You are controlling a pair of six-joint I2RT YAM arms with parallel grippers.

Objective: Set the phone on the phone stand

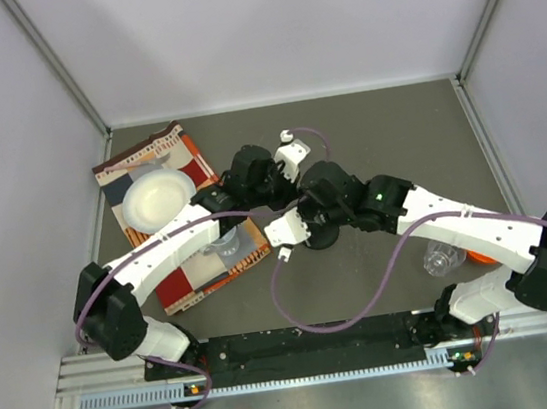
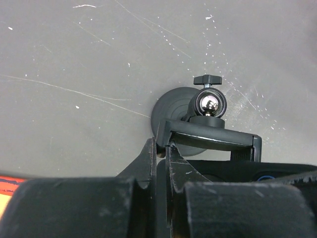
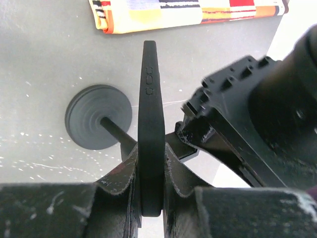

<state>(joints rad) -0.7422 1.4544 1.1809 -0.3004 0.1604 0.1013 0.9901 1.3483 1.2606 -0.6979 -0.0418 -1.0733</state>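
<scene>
Right gripper [image 3: 151, 161] clamps the phone [image 3: 151, 94] edge-on beside the phone stand [image 3: 99, 116]. Left gripper [image 2: 159, 148] pinches its bracket [image 2: 213, 136], fingers near-closed. Bare table [image 2: 74, 59] lies beyond; a white bowl [image 1: 157, 200] sits on the cloth [image 1: 170, 147].

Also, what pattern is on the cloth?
The cloth has orange, yellow, red and white blocks with dark stripes; clearest in right wrist view.

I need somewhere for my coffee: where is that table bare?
Bare table lies far right, between the right arm and the back wall, and front middle, inside the cable loop. The middle is crowded: left gripper, right gripper, phone and stand meet there. The cloth and bowl fill the left.
</scene>
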